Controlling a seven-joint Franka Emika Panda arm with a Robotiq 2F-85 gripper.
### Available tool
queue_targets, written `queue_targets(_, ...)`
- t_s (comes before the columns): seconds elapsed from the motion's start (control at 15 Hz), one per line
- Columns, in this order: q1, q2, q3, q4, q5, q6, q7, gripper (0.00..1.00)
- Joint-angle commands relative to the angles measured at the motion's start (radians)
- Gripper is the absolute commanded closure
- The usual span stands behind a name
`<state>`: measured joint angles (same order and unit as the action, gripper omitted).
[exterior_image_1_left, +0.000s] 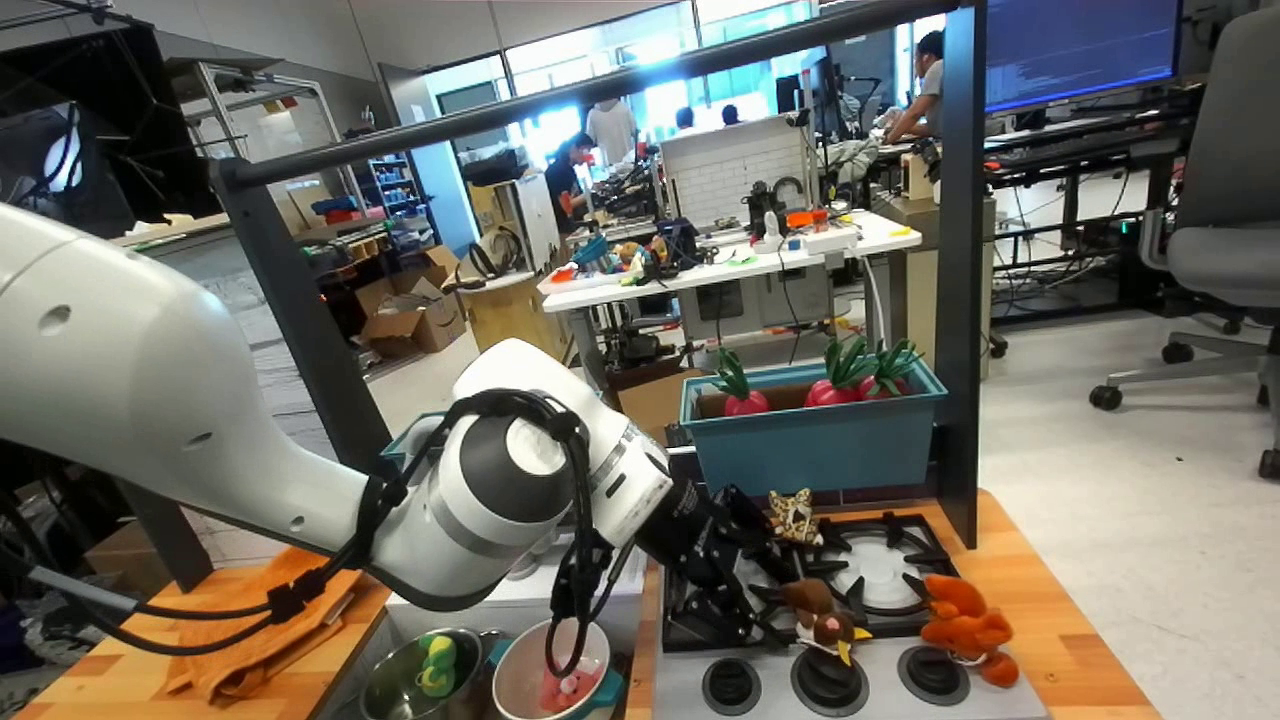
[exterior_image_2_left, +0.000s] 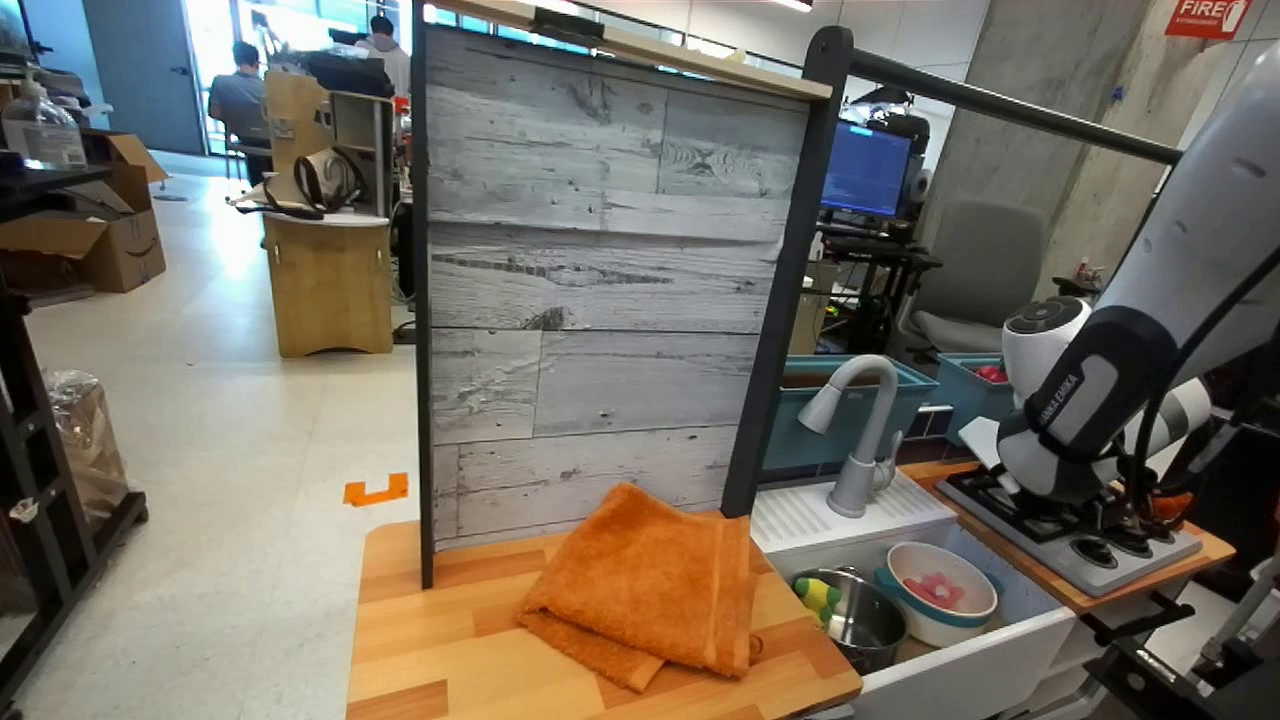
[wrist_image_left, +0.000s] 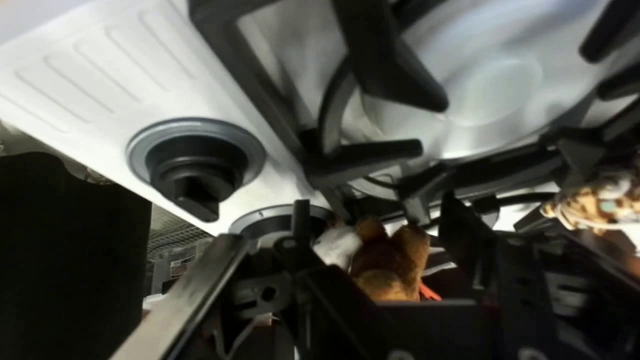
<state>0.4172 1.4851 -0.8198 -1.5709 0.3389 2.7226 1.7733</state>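
Note:
Low over the black stove grate (exterior_image_1_left: 905, 540), my gripper (exterior_image_1_left: 788, 606) reaches toward the front burner area. A small brown plush toy (exterior_image_1_left: 812, 598) with pink, white and yellow parts lies at its fingertips. From the wrist, the toy's brown body (wrist_image_left: 387, 260) shows between the two fingers, with a white part on its left side. A visible gap separates the toy from the right finger (wrist_image_left: 457, 220). The left finger (wrist_image_left: 301, 222) stands close to the white part; whether they touch I cannot tell. In an exterior view the arm (exterior_image_2_left: 1085, 390) hides the gripper and the toy.
A spotted plush (exterior_image_1_left: 795, 517) lies at the back of the grate and an orange plush (exterior_image_1_left: 965, 625) at its right. Stove knobs (exterior_image_1_left: 828, 680) line the front. Behind stands a teal planter (exterior_image_1_left: 815, 450). The sink holds a steel pot (exterior_image_2_left: 868, 625) and a white-teal bowl (exterior_image_2_left: 945, 625).

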Motion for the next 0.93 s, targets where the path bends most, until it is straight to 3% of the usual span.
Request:
queue_targets(0.0, -0.032, -0.013, -0.011, 0.057, -0.098, -0.084, 0.144, 0.63)
queue_targets(0.33, -0.015, -0.054, -0.007, 0.032, -0.205, -0.113, 0.251, 0.99)
queue_targets(0.6, 0.010, -0.063, -0.001, -0.001, -0.255, -0.105, 0.327, 1.00)
queue_targets(0.87, 0.082, -0.063, 0.006, -0.057, -0.296, -0.089, 0.406, 1.00)
